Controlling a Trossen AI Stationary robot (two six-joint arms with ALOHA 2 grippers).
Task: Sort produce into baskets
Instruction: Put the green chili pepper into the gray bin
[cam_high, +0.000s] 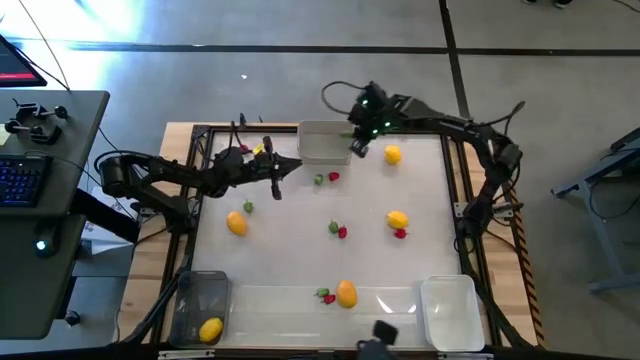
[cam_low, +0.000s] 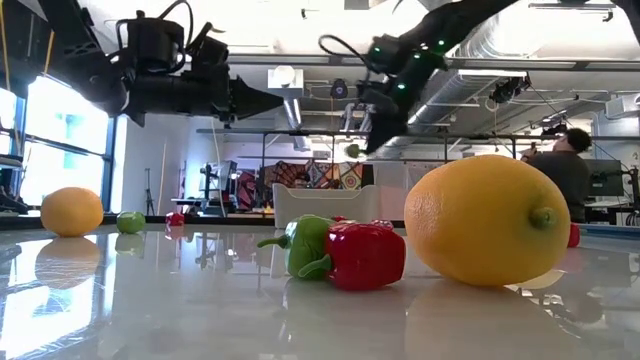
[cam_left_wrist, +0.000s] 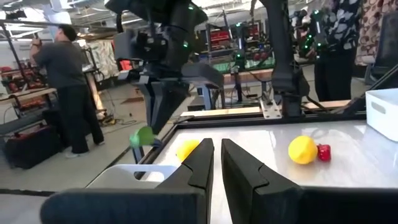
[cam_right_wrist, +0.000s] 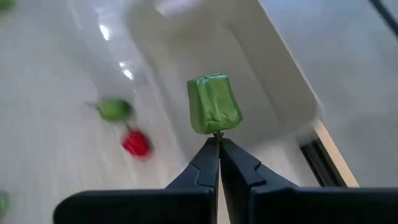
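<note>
Our right gripper (cam_right_wrist: 219, 144) has its fingers pressed together on the thin stem of a small green toy pepper (cam_right_wrist: 214, 104), which hangs over the pale grey rectangular plastic bin (cam_right_wrist: 273, 81) at the table's far edge. To do this drop well, we should centre the pepper over the bin's open floor rather than its near wall, lower a little, then part the fingers cleanly so it falls inside. A loose green piece (cam_right_wrist: 114, 109) and red piece (cam_right_wrist: 136, 144) lie just outside. Our left gripper (cam_high: 283, 167) waits above the table nearby, fingers nearly together and empty.
</note>
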